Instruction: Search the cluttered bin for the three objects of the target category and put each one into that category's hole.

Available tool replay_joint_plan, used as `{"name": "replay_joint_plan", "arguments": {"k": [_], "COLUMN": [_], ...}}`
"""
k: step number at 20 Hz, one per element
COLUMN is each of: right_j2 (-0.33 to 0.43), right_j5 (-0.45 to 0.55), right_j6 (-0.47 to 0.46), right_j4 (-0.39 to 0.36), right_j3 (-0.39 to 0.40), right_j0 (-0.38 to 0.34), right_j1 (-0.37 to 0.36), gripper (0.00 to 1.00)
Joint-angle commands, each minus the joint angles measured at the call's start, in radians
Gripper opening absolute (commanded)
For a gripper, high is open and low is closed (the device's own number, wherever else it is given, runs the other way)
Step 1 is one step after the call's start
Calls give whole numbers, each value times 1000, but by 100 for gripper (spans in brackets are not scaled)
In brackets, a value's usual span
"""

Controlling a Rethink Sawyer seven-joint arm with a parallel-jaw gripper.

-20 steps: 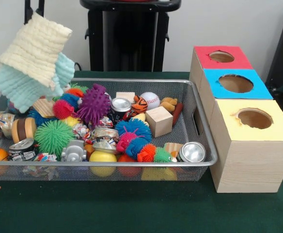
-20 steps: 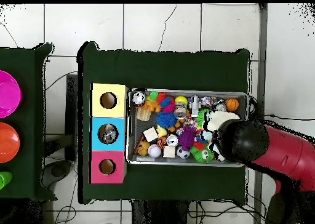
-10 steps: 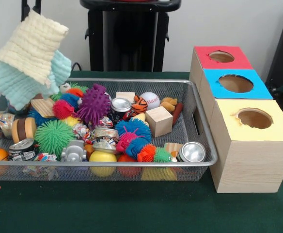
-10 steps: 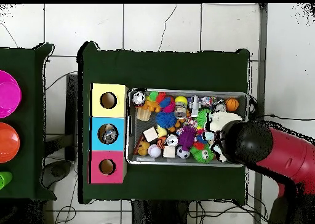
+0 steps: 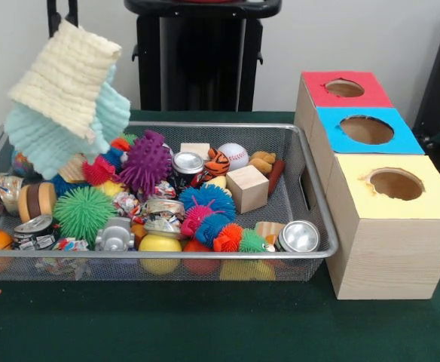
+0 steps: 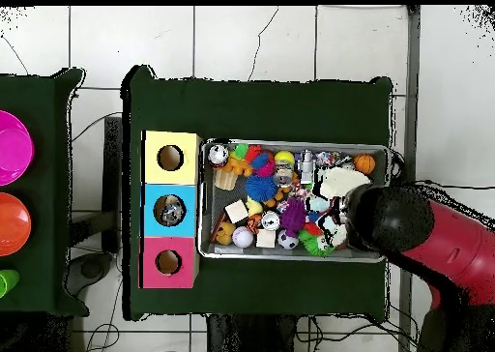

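Note:
A cream cloth (image 5: pixel 65 79) and a pale teal cloth (image 5: pixel 54 139) hang together in the air over the left end of the wire bin (image 5: pixel 205 255). My gripper (image 5: pixel 63 15) shows only as two dark tips at the top edge, shut on the cloths. In the overhead view the arm's black head (image 6: pixel 387 222) hides the gripper, and the cloth (image 6: pixel 340 182) pokes out beside it. The bin holds a purple spiky ball (image 5: pixel 146 161), a green spiky ball (image 5: pixel 84 213), a baseball (image 5: pixel 233 156), a wooden cube (image 5: pixel 247 188) and tin cans (image 5: pixel 299 236).
Three wooden boxes stand in a row right of the bin, each with a round hole: red (image 5: pixel 344 88), blue (image 5: pixel 366 130), yellow (image 5: pixel 395 183). The blue box's hole (image 6: pixel 169 210) shows something inside from above. A dark green cloth covers the table (image 5: pixel 205 324).
The hanging cloths have swung a little left and then back to the right, still over the bin's left end. The bin's contents have not moved.

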Motion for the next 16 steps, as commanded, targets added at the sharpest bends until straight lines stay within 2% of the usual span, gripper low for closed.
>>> {"name": "replay_joint_plan", "arguments": {"k": [1,4,8,10,11,14,16], "right_j2": [128,174,237,331,375,455,551], "right_j5": [-109,-230,-338,-432,-445,-496,-574], "right_j6": [161,138,126,100,78,65,71], "right_j4": [133,180,215,257,269,251,233], "right_j3": [168,236,274,345,361,376,406], "right_j0": [-25,-54,-84,-150,-181,-235,-303], "right_j1": [53,71,107,117,126,157,175], "gripper": [0,0,0,0,0,0,0]}}
